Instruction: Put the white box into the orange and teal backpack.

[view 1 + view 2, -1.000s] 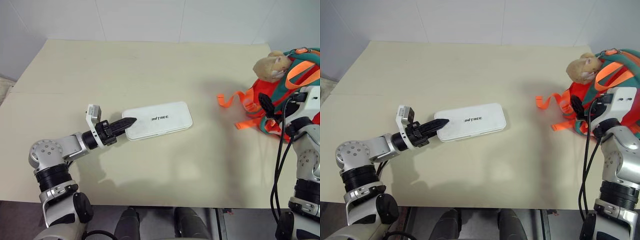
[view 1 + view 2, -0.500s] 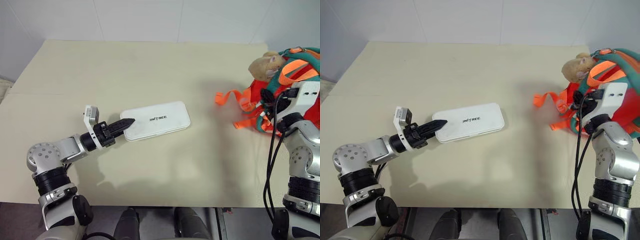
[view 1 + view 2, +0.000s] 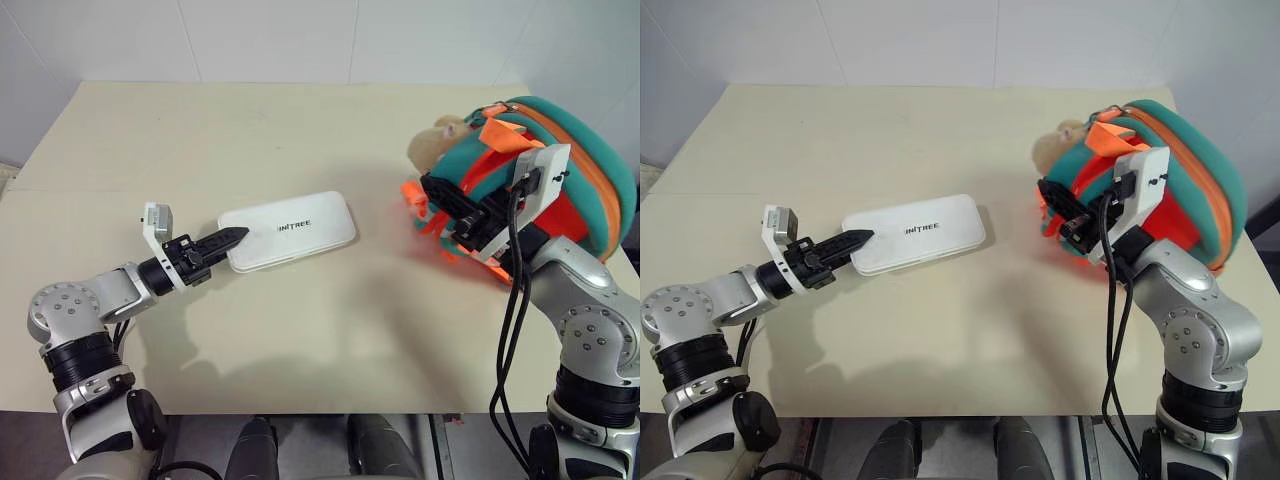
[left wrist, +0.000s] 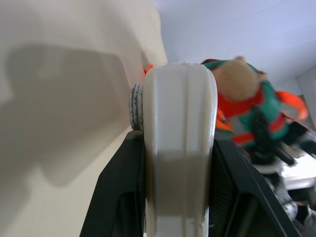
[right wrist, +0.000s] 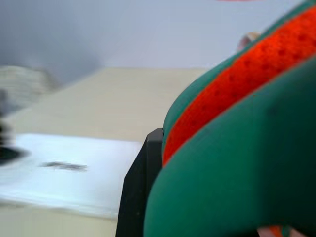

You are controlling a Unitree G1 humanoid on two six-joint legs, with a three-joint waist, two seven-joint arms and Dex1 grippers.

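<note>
The left gripper (image 3: 232, 236) clamps the white box (image 3: 288, 230) end on the table (image 3: 300, 130); the right gripper (image 3: 440, 195) grasps the backpack (image 3: 580, 160), whose plush charm (image 4: 239, 81) the left wrist view faces.

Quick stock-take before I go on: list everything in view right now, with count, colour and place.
Flat white rectangular box with dark lettering: one, white, lying on the table left of centre, its near end between the left gripper's fingers.
Small soft orange and teal backpack: one, orange-red and teal, at the table's right side, held up by the right gripper.
Tan plush charm: one, tan, on the backpack's left side.
Beige table: one, beige, under everything.
Left gripper: one, black fingers, shut on the box's end.
Right gripper: one, black fingers, shut on the backpack.
</note>
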